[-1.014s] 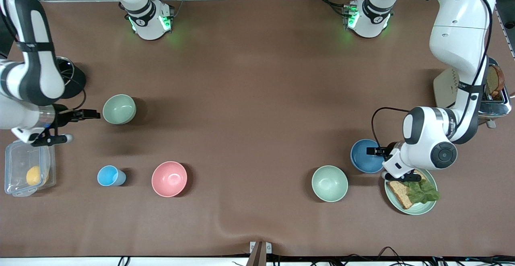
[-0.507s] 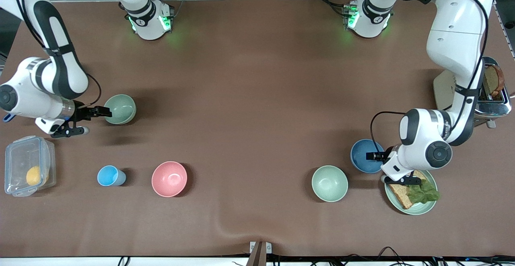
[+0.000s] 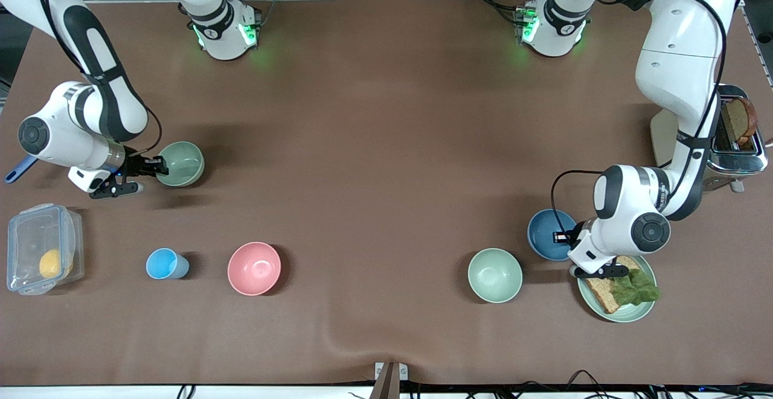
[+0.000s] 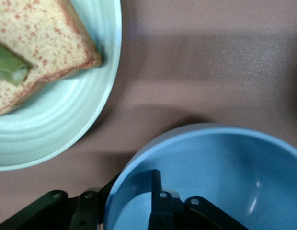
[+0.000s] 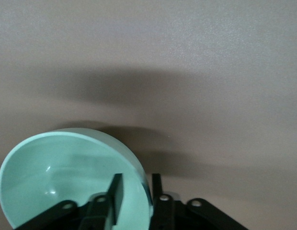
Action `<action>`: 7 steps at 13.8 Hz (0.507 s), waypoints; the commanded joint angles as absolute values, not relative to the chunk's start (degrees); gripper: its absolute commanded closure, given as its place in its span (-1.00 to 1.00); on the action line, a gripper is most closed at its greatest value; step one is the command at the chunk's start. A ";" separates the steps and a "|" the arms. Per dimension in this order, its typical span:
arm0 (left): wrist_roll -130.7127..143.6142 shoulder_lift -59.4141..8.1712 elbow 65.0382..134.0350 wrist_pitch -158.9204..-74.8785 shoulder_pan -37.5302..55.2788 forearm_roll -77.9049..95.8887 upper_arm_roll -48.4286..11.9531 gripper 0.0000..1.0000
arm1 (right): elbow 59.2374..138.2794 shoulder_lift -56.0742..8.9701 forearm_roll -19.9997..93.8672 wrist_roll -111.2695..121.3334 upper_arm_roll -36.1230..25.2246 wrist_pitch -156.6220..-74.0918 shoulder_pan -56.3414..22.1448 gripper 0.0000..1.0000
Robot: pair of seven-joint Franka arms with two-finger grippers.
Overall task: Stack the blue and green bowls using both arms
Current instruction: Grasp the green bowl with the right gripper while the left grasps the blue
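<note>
Fingers (image 4: 155, 191) of my left arm sit over the rim of the blue bowl (image 3: 548, 233), one inside and one outside. They look close on the rim, but I cannot tell if they squeeze it yet. The blue bowl rests on the worktop (image 3: 374, 145), just beside the plate with bread (image 3: 622, 311) and a bit farther from the front camera than it.

My right fingers (image 5: 134, 194) sit the same way on the rim of the green bowl (image 3: 180, 163), with a thin gap on each side. I cannot tell if they grip.

Next to the blue bowl, the green bowl is well apart, at the right arm's end of the worktop. I think one bowl must be lifted and carried all that way, then set down into the other one. The mint bowl (image 3: 494, 274) near the blue bowl is not the one I want.
</note>
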State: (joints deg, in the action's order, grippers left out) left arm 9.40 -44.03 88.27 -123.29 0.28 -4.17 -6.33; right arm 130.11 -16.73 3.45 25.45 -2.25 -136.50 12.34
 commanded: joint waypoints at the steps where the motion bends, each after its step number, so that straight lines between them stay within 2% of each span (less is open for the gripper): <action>1: 12.57 -45.44 88.15 -124.28 1.49 -6.94 -5.80 1.00 | 130.79 -13.19 5.26 26.19 -0.88 -131.25 13.18 1.00; 7: 12.74 -45.18 87.98 -124.28 1.50 -6.86 -5.89 1.00 | 130.69 -6.08 11.43 16.82 -0.88 -122.62 5.64 1.00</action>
